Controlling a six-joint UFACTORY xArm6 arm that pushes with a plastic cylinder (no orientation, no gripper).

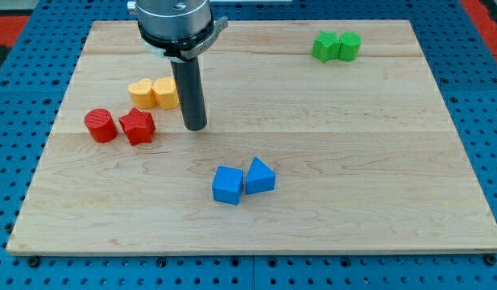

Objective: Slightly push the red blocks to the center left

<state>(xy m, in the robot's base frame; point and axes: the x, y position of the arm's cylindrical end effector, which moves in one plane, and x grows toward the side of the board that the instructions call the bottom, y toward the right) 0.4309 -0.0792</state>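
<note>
Standing on the pale wooden surface [329, 161], my tip [196, 127] rests just to the view's right of the red star-shaped block [137, 126], near it but not touching. The red cylinder block [101, 126] lies just beside the star on its far side, closer to the left edge of the surface, about halfway between the top and bottom edges. I have no fingers, only a straight dark rod, so nothing is spread, pressed together or pinching. My tip is probably placed on this side because a push toward the left edge must begin from the right of the red pair. Just beside my rod, toward the top left corner, sit two yellow blocks [153, 93], one looking heart-shaped; a careless path could disturb them. Two blue blocks [242, 182] lie near the bottom edge, and two green blocks [337, 45] near the top right corner, both well apart from the work.
</note>
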